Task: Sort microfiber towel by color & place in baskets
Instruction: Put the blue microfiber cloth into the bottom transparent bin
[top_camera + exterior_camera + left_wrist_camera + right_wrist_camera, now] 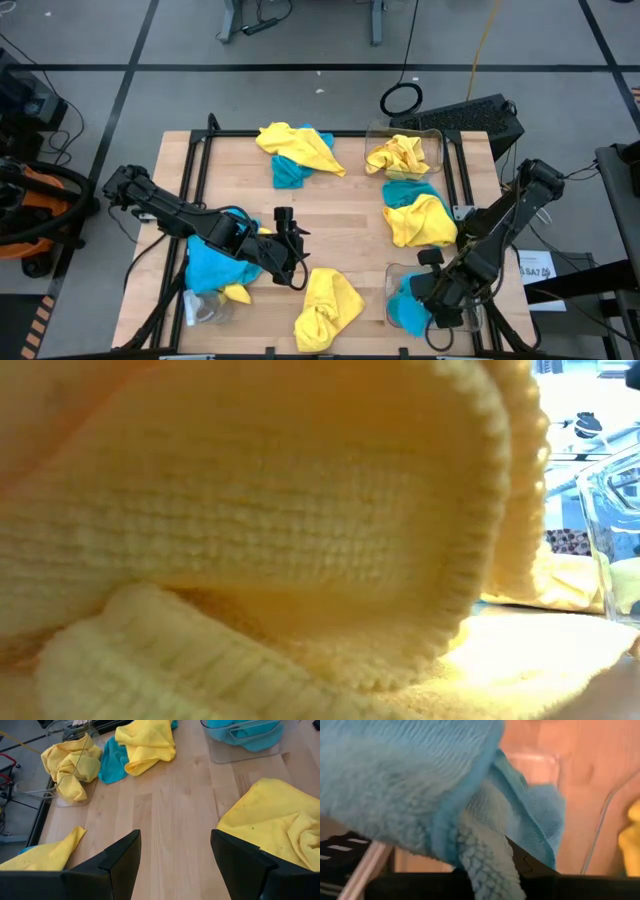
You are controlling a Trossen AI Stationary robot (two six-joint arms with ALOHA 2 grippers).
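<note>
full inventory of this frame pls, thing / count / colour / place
Yellow towels: loose at far centre, right of centre, near edge; more in far bin.
Blue towels: under far yellow one, by left arm, above right yellow one; more in near bin.
Bins: 2, clear; far right with yellow, near right with blue.
Round clear object: 1, near left corner.
Table: 1, light wood.
Left gripper: open, over table centre, empty.
Right gripper: shut on a blue towel at near bin.
</note>
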